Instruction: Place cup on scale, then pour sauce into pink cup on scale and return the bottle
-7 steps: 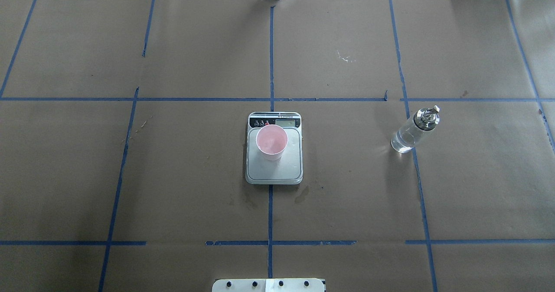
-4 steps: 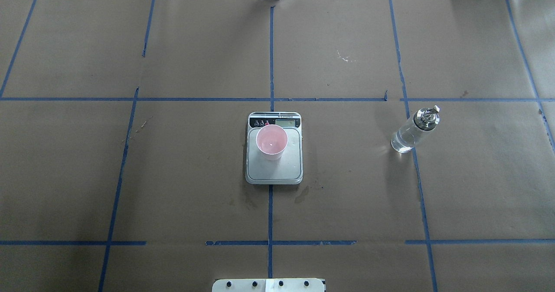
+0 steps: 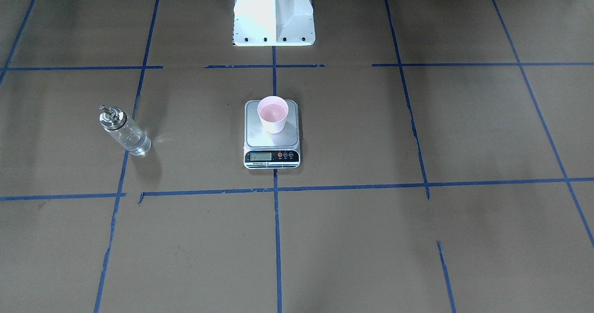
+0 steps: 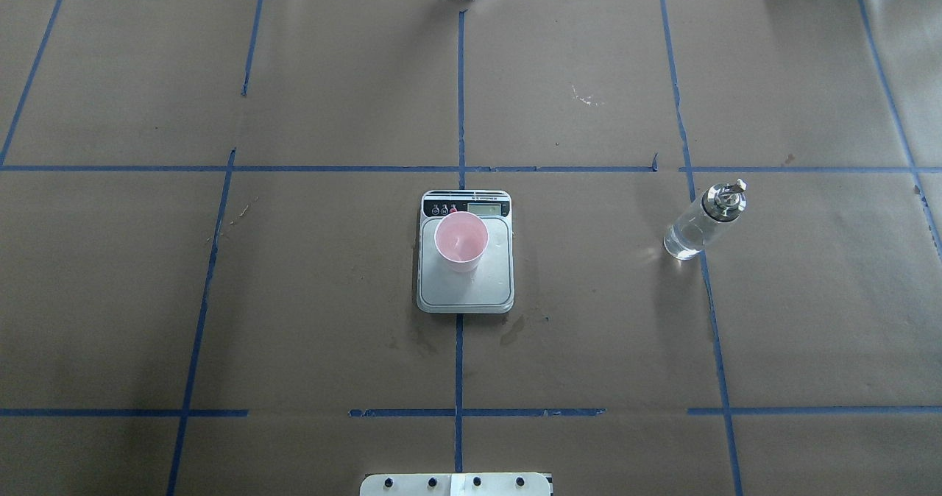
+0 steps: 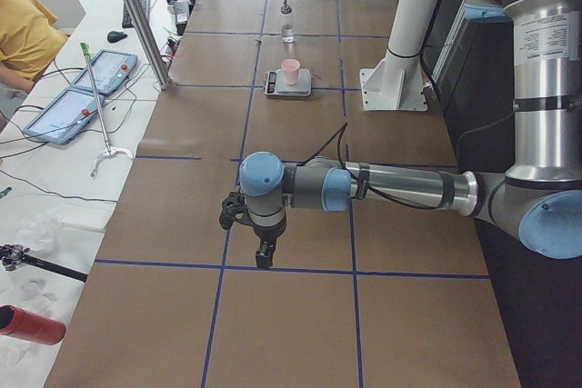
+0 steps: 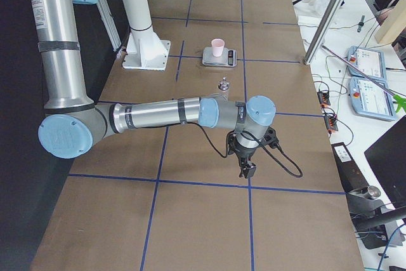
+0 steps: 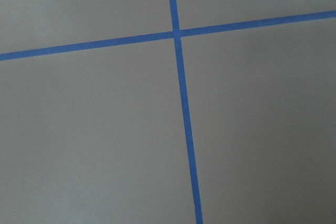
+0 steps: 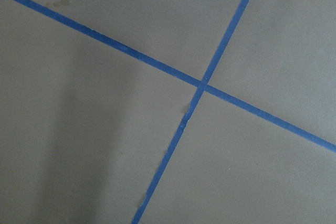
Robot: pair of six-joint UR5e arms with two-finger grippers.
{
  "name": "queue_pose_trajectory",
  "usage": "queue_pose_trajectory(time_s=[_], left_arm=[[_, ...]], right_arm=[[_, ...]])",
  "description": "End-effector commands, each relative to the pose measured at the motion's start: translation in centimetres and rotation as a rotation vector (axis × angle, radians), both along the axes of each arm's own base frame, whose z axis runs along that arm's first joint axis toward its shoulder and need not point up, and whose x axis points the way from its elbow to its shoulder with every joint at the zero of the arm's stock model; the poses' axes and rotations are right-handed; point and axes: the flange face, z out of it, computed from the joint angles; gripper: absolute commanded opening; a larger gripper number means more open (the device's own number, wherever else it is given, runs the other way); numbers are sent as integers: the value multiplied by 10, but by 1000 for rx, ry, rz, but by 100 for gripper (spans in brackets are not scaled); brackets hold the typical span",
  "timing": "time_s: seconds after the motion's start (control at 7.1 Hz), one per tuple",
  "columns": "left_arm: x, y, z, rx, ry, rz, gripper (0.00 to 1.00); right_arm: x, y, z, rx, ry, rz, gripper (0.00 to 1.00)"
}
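The pink cup (image 4: 461,242) stands upright on the far part of the steel scale (image 4: 465,290) at the table's middle; it also shows in the front view (image 3: 273,114). The clear glass bottle (image 4: 699,221) with its silver spout cap stands upright on the table, well to the scale's right and apart from it. Neither gripper shows in the overhead or front views. My left gripper (image 5: 264,256) hangs high over the table far from the scale, at my left end. My right gripper (image 6: 246,171) hangs high at my right end. I cannot tell whether either is open or shut.
The white robot pedestal (image 3: 274,16) stands at the near edge behind the scale. Blue tape lines cross the brown paper. Tablets (image 5: 82,88) and a metal post (image 5: 136,15) stand along the operators' side. Both wrist views show only paper and tape.
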Motion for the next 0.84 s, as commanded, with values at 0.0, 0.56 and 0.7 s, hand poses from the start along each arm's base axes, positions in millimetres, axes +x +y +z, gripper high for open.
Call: queue_pose_trajectory(time_s=[0.0, 0.56, 0.7], left_arm=[[1, -2, 1, -3, 7, 2, 100], [4, 1, 0, -2, 43, 9, 100], [3, 1, -2, 4, 31, 8, 100]], right_arm=[[0, -4, 0, -1, -2, 1, 100], [-1, -5, 26, 32, -10, -5, 100], [-1, -6, 24, 35, -11, -5, 100]])
